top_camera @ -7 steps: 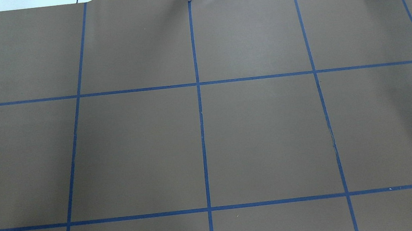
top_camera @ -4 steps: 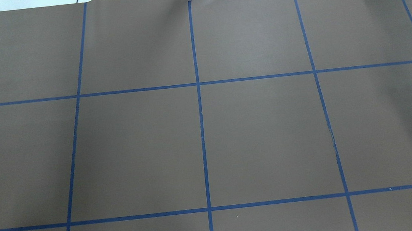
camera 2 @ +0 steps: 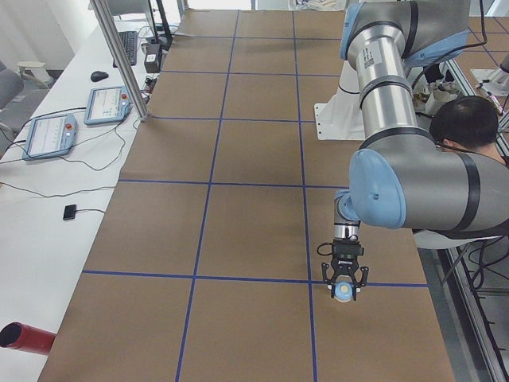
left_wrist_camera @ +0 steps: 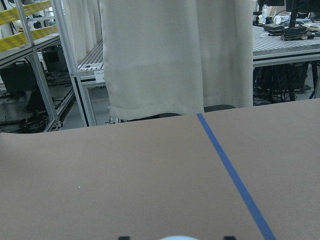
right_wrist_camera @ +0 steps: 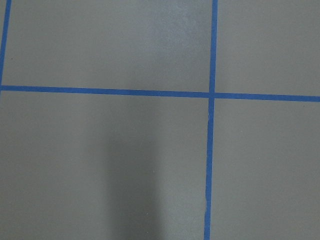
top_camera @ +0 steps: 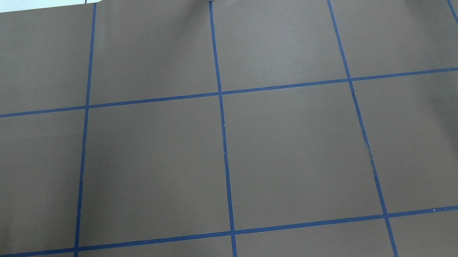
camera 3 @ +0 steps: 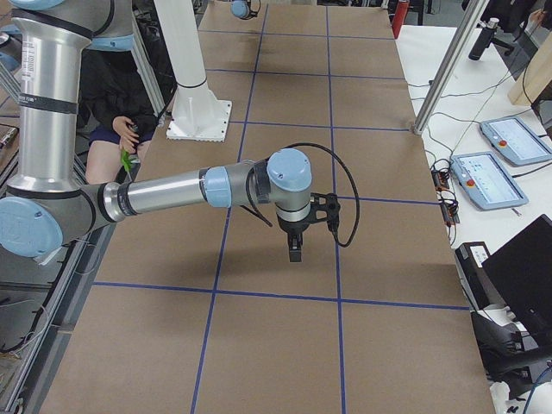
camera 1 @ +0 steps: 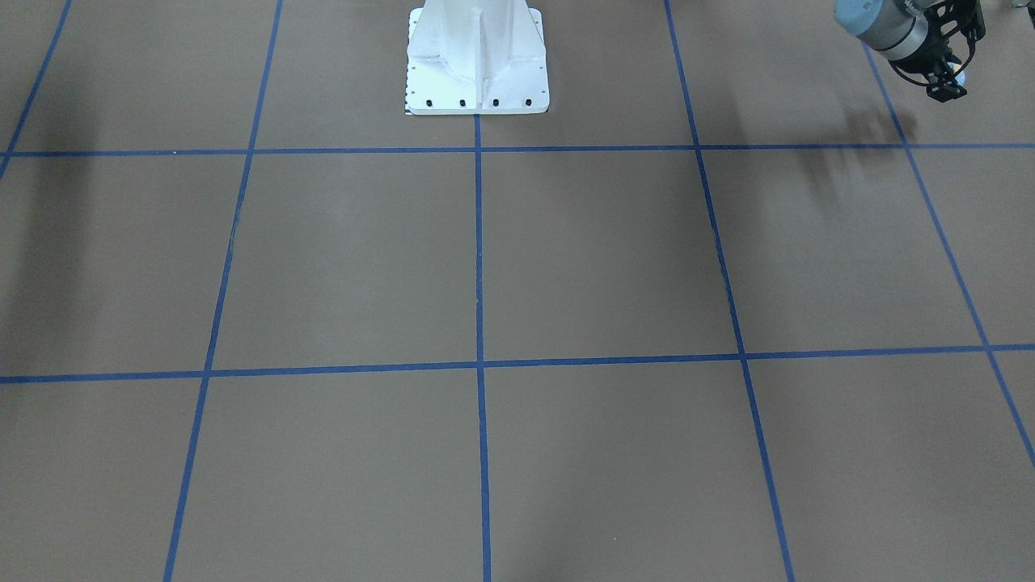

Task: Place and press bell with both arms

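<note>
My left gripper (camera 2: pixel 344 286) is shut on the light-blue bell (camera 2: pixel 343 292), cream button facing outward, and holds it above the brown table cover near the table's left end. It shows in the front-facing view (camera 1: pixel 944 87) at the top right, with a sliver of the bell (camera 1: pixel 959 78) beside the fingers. In the left wrist view only the bell's top edge (left_wrist_camera: pixel 180 238) shows. My right gripper (camera 3: pixel 295 252) hangs point-down over the table's right end, with nothing seen in it. It shows only in the exterior right view, so I cannot tell whether it is open or shut.
The white pedestal (camera 1: pixel 477 56) stands at the robot's side of the table. Blue tape lines (top_camera: pixel 224 146) grid the brown cover. A seated person (camera 2: pixel 469 127) is behind the robot. Teach pendants (camera 2: pixel 52 134), a metal post (camera 2: pixel 119 56) and a red cylinder (camera 2: pixel 24 338) are on the white side bench.
</note>
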